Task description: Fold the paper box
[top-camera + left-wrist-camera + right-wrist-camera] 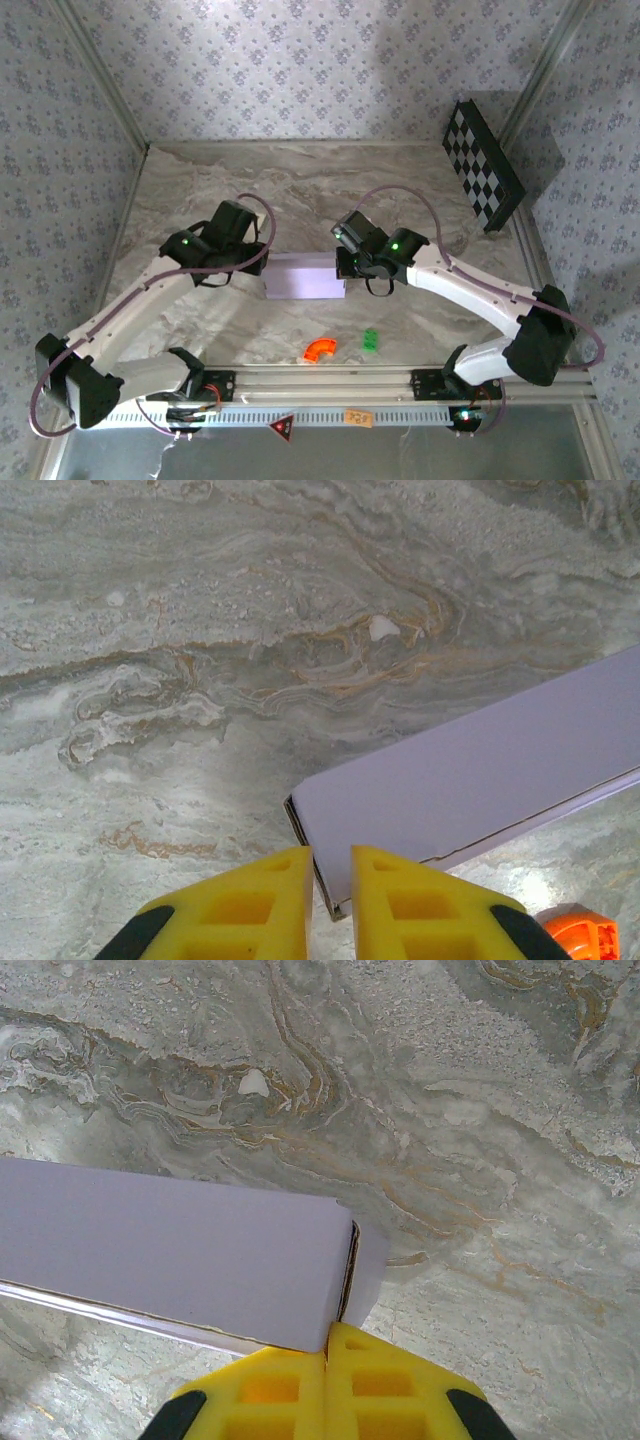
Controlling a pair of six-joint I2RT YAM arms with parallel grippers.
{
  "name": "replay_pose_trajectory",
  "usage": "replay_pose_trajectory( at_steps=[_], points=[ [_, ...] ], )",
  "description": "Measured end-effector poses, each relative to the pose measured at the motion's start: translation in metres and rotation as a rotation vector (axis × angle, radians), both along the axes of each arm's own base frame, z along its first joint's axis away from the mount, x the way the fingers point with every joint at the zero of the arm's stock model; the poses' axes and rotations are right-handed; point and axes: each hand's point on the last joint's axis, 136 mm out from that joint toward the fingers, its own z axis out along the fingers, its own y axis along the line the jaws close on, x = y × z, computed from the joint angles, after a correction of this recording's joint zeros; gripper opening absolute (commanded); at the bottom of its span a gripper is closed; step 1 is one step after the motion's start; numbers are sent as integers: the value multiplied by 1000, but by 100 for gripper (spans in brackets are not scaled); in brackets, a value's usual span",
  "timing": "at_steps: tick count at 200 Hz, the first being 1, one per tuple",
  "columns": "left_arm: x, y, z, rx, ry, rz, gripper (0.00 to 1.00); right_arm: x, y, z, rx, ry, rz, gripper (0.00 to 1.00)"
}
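Yellow fingers of the right gripper (328,1343) are pressed together, tips right at the near right corner of the paper box (170,1250). You cannot tell whether the loose end flap there is nipped between them or only touched.

Left gripper (331,865): fingers stand a narrow gap apart, and the box's near left corner shows in that gap. No firm pinch is visible.

Position: the box (303,277) is raised above the marbled table (400,190), near the middle, long side running left to right, one gripper at each end.

Handling, judged:
- thin card, so light and likely to slide on the smooth top if it is set down and you push from one side only;
- stiff along the creases, soft across the broad panel, which will dent;
- take hold at the end flaps or folded edges and brace the opposite end.

Containers: the box is the only one. Its left end (293,820) shows a dark slit and its right end stands slightly ajar. Contents cannot be made out.

Near edge: an orange piece (320,349) and a green piece (371,340) lie apart from the box.
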Motion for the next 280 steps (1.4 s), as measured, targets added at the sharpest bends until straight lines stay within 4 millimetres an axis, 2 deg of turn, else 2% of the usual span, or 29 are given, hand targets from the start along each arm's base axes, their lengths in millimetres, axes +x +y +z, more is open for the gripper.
replay_pose_trajectory(
  at_steps=[31, 88, 106, 145, 185, 229, 264, 280],
  points=[
    [-1, 0, -4, -4, 0, 2, 18, -1, 0, 0, 0, 0, 1, 2],
    [-6, 1, -5, -26, -4, 0, 18, -9, -4, -1, -20, 23, 12, 20],
    [-7, 1, -5, -33, -4, 1, 18, -9, -5, 7, -14, 21, 13, 24],
    [-9, 0, -8, -54, 0, 7, 18, -4, 2, 34, 42, -25, 14, 25],
    [-14, 1, -10, -72, 8, 13, 19, -4, 7, 41, 61, -27, 30, 18],
    [-16, 2, -10, -80, 9, 20, 19, -6, 13, 30, 50, 9, 55, 13],
    [-18, 2, -14, -90, 15, 29, 18, -12, 13, 5, 37, 57, 65, 12],
    [-22, 4, -19, -90, 31, 30, 19, -15, 13, 0, 38, 73, 72, 12]
  ],
)
